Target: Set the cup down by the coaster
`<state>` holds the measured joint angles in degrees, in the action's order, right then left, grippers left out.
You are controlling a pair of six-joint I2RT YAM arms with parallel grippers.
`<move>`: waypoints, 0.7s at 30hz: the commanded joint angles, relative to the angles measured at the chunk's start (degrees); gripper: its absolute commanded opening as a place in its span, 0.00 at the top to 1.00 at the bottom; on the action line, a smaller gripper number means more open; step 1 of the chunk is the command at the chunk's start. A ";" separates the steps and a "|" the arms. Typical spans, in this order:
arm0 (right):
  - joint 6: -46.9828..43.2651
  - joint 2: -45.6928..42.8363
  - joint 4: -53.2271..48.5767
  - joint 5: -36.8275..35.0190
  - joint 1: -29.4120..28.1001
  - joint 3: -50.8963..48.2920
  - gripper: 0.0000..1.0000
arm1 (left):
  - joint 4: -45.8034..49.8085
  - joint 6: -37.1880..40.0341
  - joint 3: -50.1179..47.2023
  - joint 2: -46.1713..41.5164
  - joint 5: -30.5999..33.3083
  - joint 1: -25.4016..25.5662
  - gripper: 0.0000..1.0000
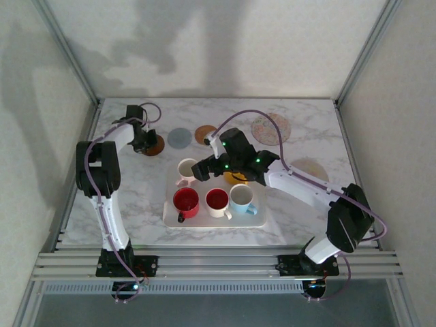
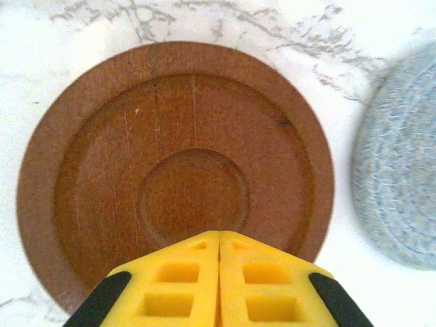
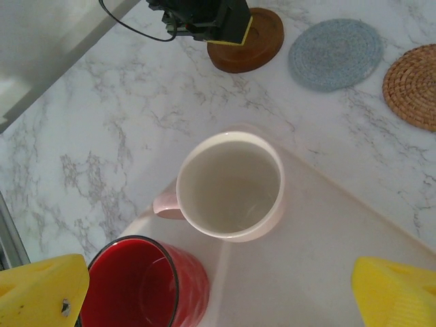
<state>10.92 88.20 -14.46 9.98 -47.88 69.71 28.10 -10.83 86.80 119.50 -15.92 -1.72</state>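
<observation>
My right gripper (image 3: 218,293), fingers wide apart, over the pink mug (image 3: 231,187): I judge an off-centre descent may clip the nearer red mug (image 3: 143,286). Left gripper (image 2: 219,238), fingers together, above the wooden coaster (image 2: 184,136).

A white marbled bench (image 1: 136,197) carries a white rectangular plastic tray (image 1: 204,221). Along the tray's near edge stand 3 cups in a row: a glossy red cup (image 1: 186,201) on the left, a white cup with a red inside (image 1: 217,199) in the middle, and a pale blue cup (image 1: 241,197) on the right. Behind them, a yellow cup (image 1: 235,178) is partly hidden. Beyond the tray lie a round grey woven coaster (image 1: 180,138) and, just beside it, a round brown rattan coaster (image 1: 204,134). A round flower-patterned coaster (image 1: 271,127) and a round beige coaster (image 1: 310,169) lie farther right.
</observation>
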 commanded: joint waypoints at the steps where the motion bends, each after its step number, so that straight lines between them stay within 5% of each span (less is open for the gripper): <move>1: 0.15 -3.39 -1.48 -2.55 0.58 0.40 0.01 | 2.94 -1.38 3.45 -5.78 -0.95 0.49 0.93; 16: -0.56 -12.86 -12.00 -10.65 4.85 0.78 0.01 | 4.79 0.18 4.17 -23.52 0.29 5.96 0.67; 21: -0.52 -16.59 -14.38 -12.10 8.58 -1.11 0.01 | 2.31 1.49 0.78 -30.34 -0.70 8.48 0.44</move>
<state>10.87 73.80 -26.00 0.08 -40.86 69.87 30.92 -10.39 89.27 93.23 -16.12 5.61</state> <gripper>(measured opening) 0.992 0.527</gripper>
